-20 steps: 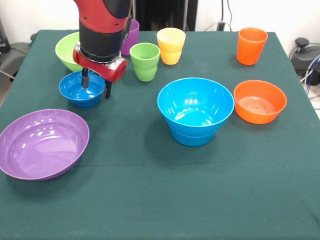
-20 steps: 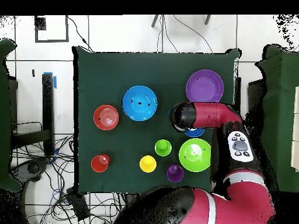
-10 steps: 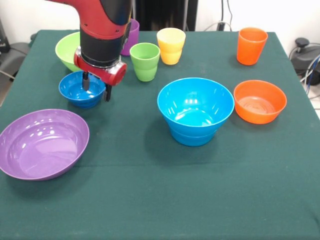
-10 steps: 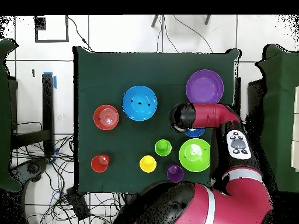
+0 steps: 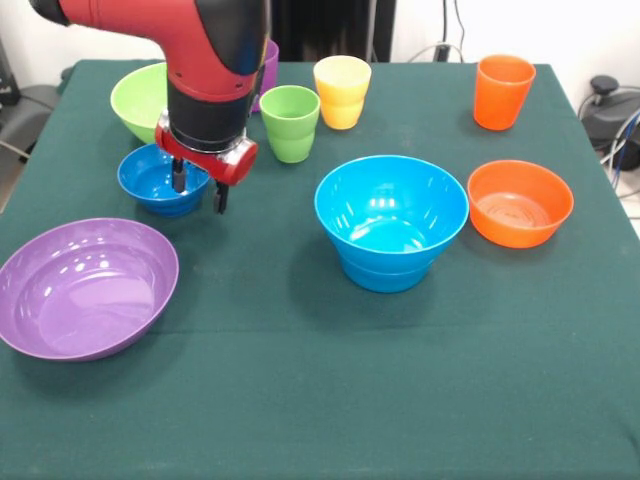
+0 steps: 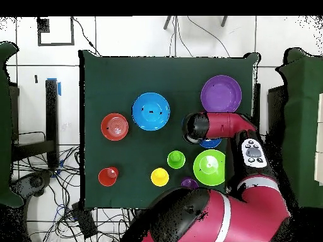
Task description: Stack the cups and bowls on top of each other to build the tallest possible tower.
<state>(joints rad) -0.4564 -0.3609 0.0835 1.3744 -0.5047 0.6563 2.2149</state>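
**Gripper straddling the rim of the small dark blue bowl**

Front view. The red and black arm's gripper [image 5: 199,186] hangs with its two black fingers parted, one inside the small glossy dark blue plastic bowl [image 5: 157,180] and one just outside its rim; nothing is clamped yet. This bowl sits near the tabletop's left edge, between the large shallow purple plastic bowl [image 5: 85,287] and the large lime green plastic bowl [image 5: 138,99]. No tower stands yet; a light blue plastic bowl [image 5: 391,221] at mid-table is a single bowl with a stepped base. The likely fault: a thin, slick, curved rim may slip from the fingers, or the bowl may tilt on lifting. The ridged green plastic cup [image 5: 290,122] stands close to the arm.

Overhead view. The arm's wrist [image 6: 197,128] hides the gripper and most of the dark blue bowl. The small orange plastic bowl [image 6: 114,126] lies well apart.
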